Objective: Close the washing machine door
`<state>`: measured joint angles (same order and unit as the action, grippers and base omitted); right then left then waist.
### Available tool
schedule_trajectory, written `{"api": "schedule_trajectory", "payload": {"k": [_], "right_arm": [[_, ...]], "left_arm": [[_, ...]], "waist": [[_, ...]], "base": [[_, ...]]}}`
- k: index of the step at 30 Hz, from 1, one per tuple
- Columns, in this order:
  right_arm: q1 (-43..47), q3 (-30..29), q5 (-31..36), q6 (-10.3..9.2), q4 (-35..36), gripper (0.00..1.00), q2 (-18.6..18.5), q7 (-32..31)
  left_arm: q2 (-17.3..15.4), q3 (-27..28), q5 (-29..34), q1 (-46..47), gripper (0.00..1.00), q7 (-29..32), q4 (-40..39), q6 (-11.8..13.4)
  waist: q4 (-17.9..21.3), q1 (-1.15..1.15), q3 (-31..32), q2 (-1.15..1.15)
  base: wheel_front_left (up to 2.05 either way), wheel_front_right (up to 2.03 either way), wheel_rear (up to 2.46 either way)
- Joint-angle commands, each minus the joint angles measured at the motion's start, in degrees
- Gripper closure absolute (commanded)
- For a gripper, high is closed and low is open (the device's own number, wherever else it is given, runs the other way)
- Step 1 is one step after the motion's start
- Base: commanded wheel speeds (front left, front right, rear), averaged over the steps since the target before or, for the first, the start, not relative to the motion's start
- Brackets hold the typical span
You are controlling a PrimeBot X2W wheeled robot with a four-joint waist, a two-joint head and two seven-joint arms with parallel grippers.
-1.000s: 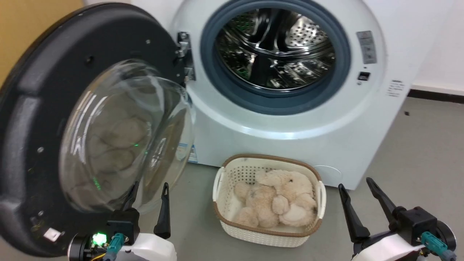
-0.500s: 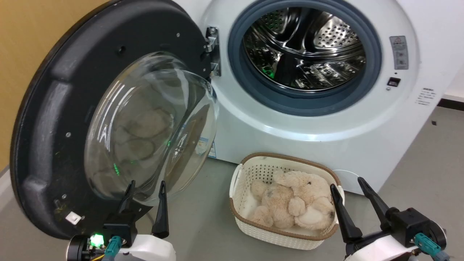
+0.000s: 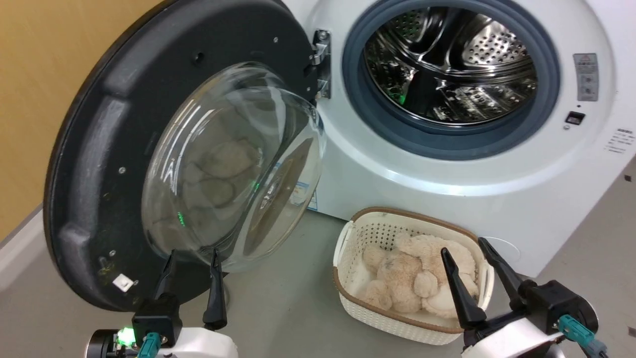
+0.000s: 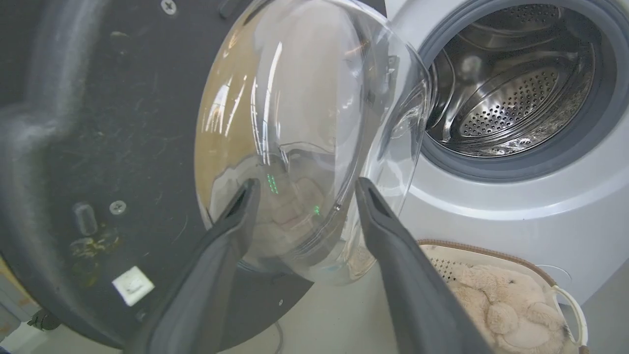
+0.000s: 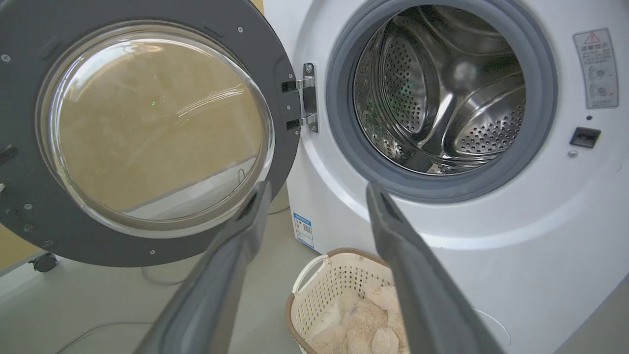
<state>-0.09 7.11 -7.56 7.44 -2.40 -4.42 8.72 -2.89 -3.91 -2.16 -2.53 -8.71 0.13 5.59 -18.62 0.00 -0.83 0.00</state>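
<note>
Left claw [image 3: 193, 251], spread empty like the right claw [image 3: 462, 244], points at the round black-rimmed glass-bowled washing machine door [image 3: 99, 149], unmoved and wide open; both claws and the camera swung left.

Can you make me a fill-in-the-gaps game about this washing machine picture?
1. The door of the washer is swung wide ____.
2. The steel drum has no clothes in it, so it is ____.
3. The plush bear lies in a white ____.
4. The left tool and the right tool are spread and hold ____.

Missing words: open; empty; basket; nothing.
</note>
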Motion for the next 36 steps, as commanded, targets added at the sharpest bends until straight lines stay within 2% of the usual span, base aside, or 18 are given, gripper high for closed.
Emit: {"api": "schedule_trajectory", "payload": {"k": [1, 36], "right_arm": [[-1.25, 0.71, -0.59, 0.03, -0.45, 0.00, -0.50, 0.66], [-3.48, 5.93, -5.33, 0.04, -2.47, 0.00, -2.29, 4.71]], "left_arm": [[-0.21, 0.05, -0.19, -1.03, 0.00, -0.64, -0.41, 0.56], [-0.10, -0.33, -0.94, -3.19, 0.00, -4.71, -2.48, 3.94]], "waist": [[-0.70, 0.00, -0.18, 0.00], [-9.25, 0.00, -0.90, 0.00]], "base": [[0.00, 0.00, 0.00], [-0.01, -0.01, -0.01]]}}
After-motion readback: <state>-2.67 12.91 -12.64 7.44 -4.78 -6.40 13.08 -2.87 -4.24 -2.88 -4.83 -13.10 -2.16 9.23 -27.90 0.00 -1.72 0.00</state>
